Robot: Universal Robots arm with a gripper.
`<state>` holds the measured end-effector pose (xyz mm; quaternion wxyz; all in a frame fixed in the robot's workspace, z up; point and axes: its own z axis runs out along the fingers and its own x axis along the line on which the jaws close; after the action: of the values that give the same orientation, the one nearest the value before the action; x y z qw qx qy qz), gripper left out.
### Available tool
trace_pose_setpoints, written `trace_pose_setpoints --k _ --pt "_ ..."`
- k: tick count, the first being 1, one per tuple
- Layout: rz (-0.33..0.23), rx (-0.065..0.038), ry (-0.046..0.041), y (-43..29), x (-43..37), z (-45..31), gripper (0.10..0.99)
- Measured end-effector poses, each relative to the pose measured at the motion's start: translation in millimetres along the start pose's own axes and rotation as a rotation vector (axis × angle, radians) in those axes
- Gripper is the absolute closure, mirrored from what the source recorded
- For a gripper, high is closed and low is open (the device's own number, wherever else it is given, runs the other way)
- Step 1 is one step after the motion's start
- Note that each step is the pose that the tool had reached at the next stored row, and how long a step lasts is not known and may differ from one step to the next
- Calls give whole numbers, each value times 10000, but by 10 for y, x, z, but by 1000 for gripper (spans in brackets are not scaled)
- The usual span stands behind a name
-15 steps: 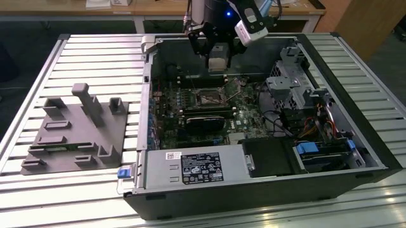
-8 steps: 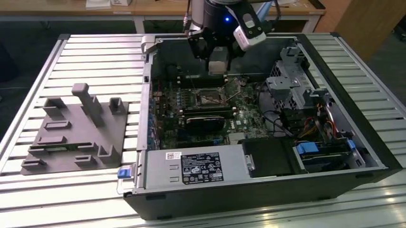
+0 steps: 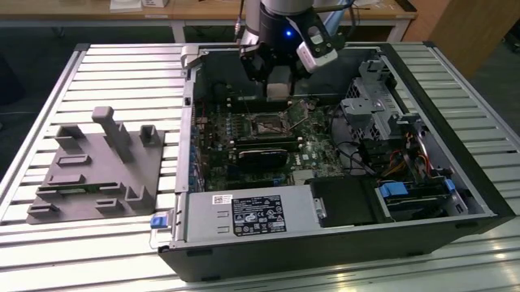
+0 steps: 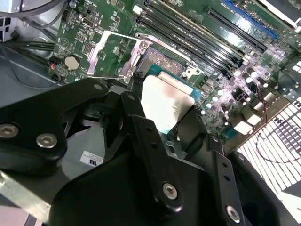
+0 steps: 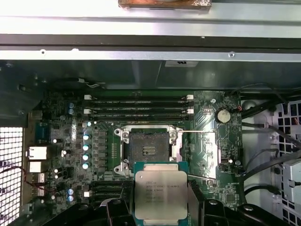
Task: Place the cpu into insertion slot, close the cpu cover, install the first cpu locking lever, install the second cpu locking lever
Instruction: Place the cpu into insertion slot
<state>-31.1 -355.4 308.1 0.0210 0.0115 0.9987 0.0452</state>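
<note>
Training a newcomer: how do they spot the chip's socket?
Inside the open black computer case lies a green circuit board. Near its middle sits a square dark socket with a silvery rim; its neighbours are long narrow black slots.

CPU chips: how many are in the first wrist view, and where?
1. The cpu is held in the gripper, near the insertion slot, whose dark socket is bare. Part of the board lies hidden behind the gripper.
</note>
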Motion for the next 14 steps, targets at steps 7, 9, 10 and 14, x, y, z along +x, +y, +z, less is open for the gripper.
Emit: trace_pose_setpoints --k 7,9,10,14 --pt "-7 -1 -75 -10 17 104 545" --pt "-8 -2 -91 -13 22 139 545" --pt "-9 -3 -97 -15 23 156 545" --pt "-12 -4 -122 -21 28 229 545"
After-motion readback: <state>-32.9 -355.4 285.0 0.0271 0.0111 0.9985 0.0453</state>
